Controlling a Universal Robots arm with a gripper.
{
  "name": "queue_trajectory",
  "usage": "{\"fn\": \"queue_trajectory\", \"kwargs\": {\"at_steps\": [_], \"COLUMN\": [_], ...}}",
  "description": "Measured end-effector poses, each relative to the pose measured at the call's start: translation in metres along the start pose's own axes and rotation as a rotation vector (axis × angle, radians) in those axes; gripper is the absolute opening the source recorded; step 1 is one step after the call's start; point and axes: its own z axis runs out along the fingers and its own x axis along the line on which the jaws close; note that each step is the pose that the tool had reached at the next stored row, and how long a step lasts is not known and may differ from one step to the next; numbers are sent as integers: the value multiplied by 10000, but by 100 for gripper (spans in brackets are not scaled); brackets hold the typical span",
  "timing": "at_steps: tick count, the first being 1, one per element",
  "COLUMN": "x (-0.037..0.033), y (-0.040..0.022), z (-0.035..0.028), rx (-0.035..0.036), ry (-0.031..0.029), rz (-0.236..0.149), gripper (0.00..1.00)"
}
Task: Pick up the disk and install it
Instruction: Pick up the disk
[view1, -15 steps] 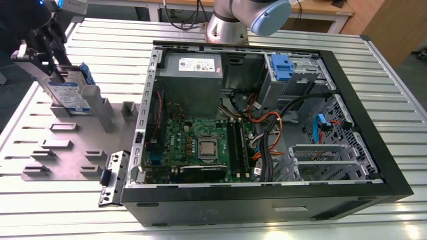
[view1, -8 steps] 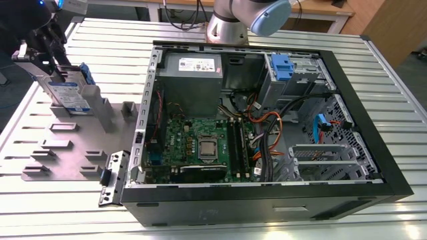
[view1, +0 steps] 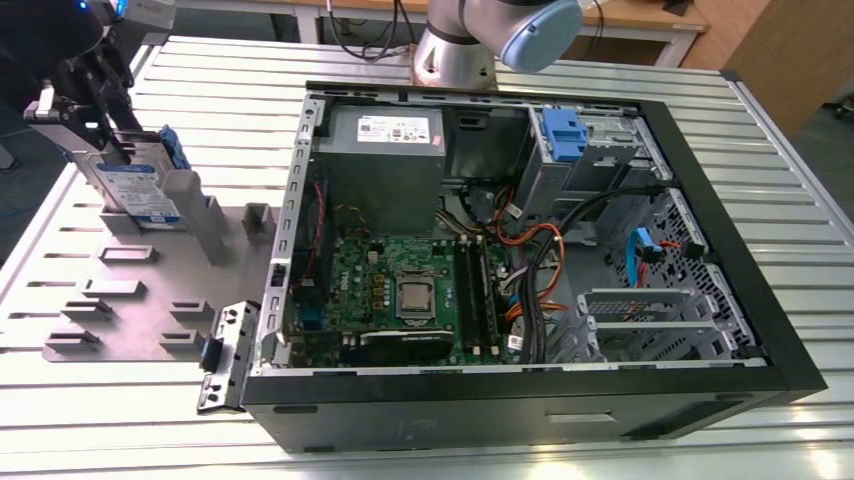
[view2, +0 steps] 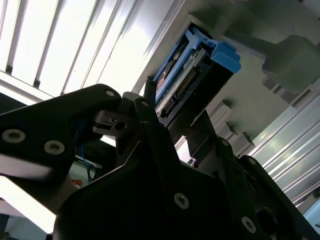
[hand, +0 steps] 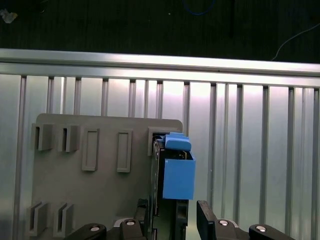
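Gripper (hand: 173, 205) spread astride disk (hand: 178, 177) in first wrist view; exterior view adds computer case (view1: 507, 412).

In the exterior view the tool (view1: 123, 140) is dark, partly cut off by the picture's edge, and covers the top of the disk (view1: 138, 192). In both wrist views the tool's black body hides the disk's near end; whether it grips cannot be told.

arm (view1: 467, 45) reaches to exterior view's left | claw (hand: 172, 220) pointing down | fingers (hand: 206, 217) apart
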Motion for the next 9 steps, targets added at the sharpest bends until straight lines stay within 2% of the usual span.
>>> {"fn": "queue_trajectory", "kwargs": {"at_steps": [9], "x": [17], "y": [0], "z": [0], "rx": [-1], "ry": [0], "rz": [1], "gripper": [51]}}
